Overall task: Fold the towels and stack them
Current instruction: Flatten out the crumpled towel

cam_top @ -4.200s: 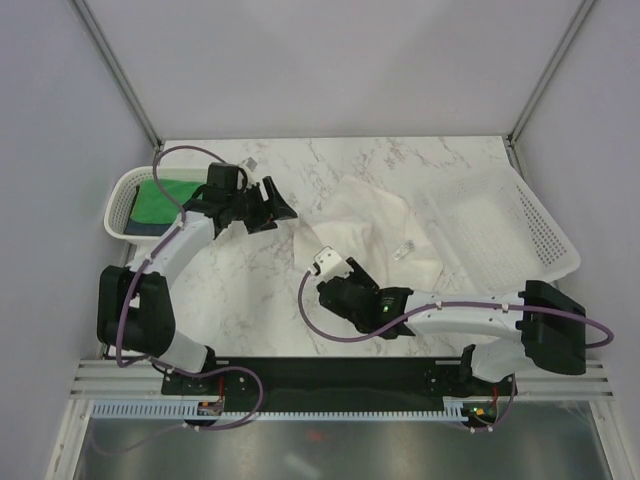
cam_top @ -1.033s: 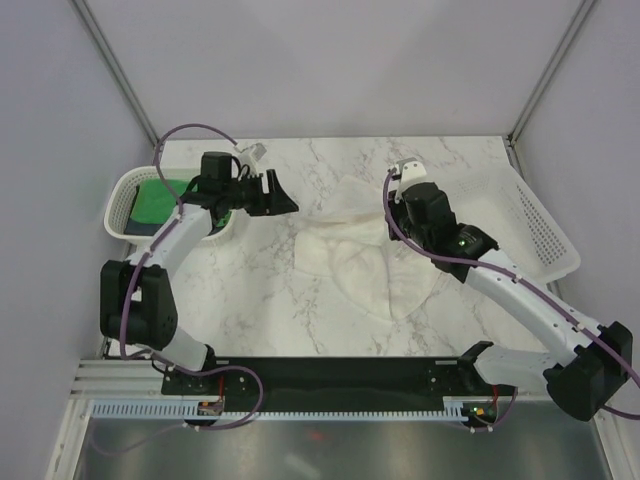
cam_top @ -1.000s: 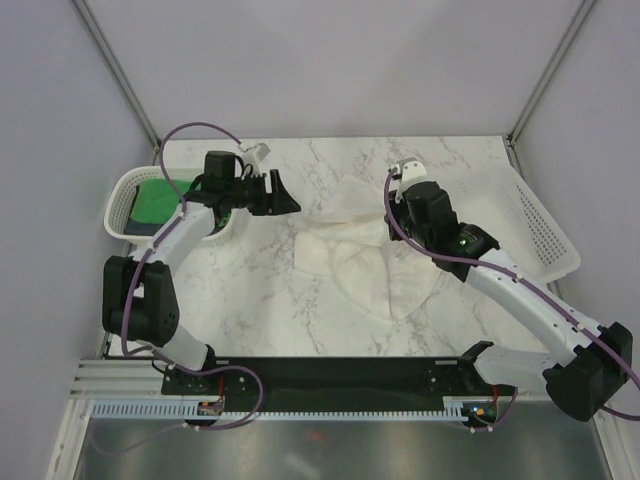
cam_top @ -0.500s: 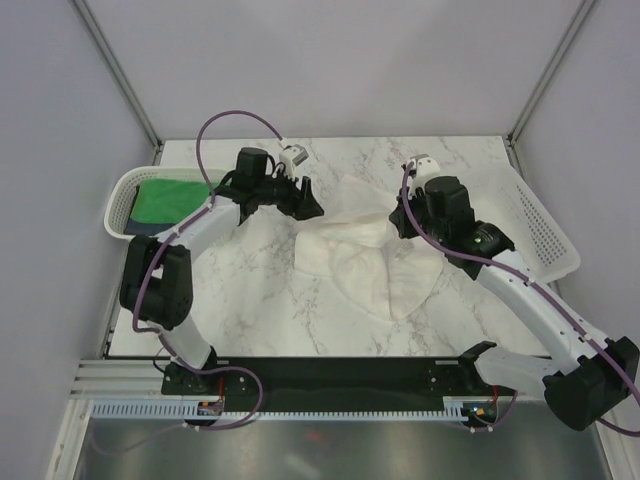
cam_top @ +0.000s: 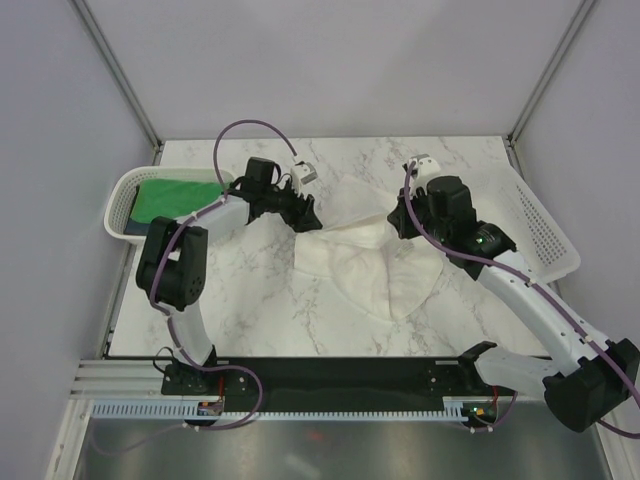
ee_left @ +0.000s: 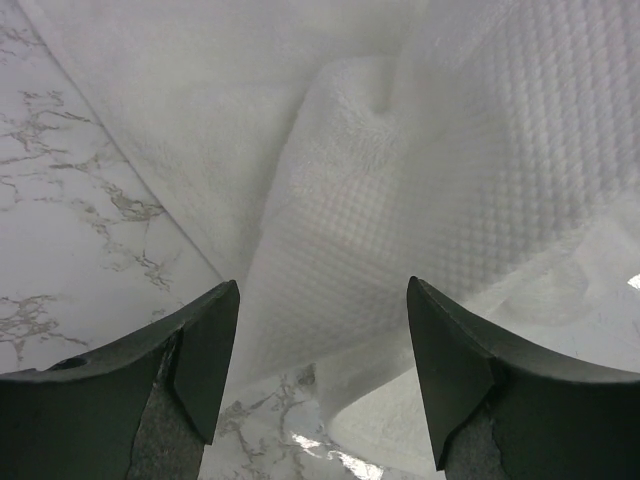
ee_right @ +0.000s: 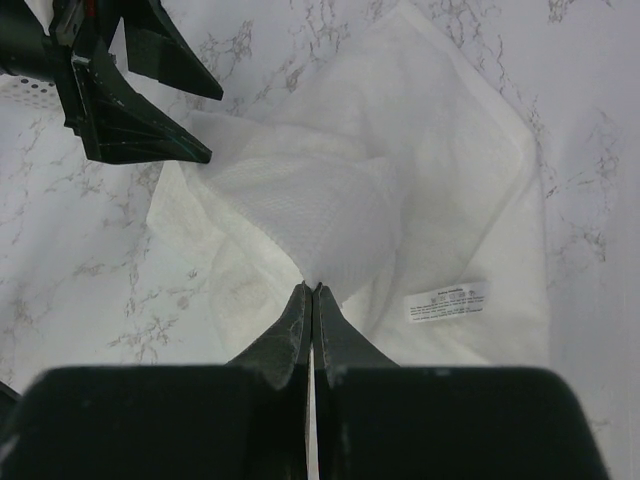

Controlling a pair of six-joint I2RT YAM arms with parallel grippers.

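Observation:
The large white towel (cam_top: 370,265) lies rumpled on the marble table, with one part pulled up. My right gripper (cam_top: 398,222) is shut on that raised fold; in the right wrist view its fingertips (ee_right: 313,290) pinch the white cloth (ee_right: 430,190) to the left of its care label (ee_right: 447,298). My left gripper (cam_top: 307,215) is open at the towel's left edge. In the left wrist view the left gripper (ee_left: 325,340) has a waffle-textured fold (ee_left: 400,200) hanging between its spread fingers, untouched. The green towel (cam_top: 175,197) lies in the left basket, over a navy one (cam_top: 134,227).
The small white perforated basket (cam_top: 118,195) stands at the table's left edge. A larger flat white basket (cam_top: 540,225) sits tilted at the right edge. Bare marble (cam_top: 240,290) lies in front of the towel. My left gripper (ee_right: 215,125) shows at the top left of the right wrist view.
My left arm has shifted a little right at the white towel's left edge, still open. The right gripper has closed on the raised fold and lifted it.

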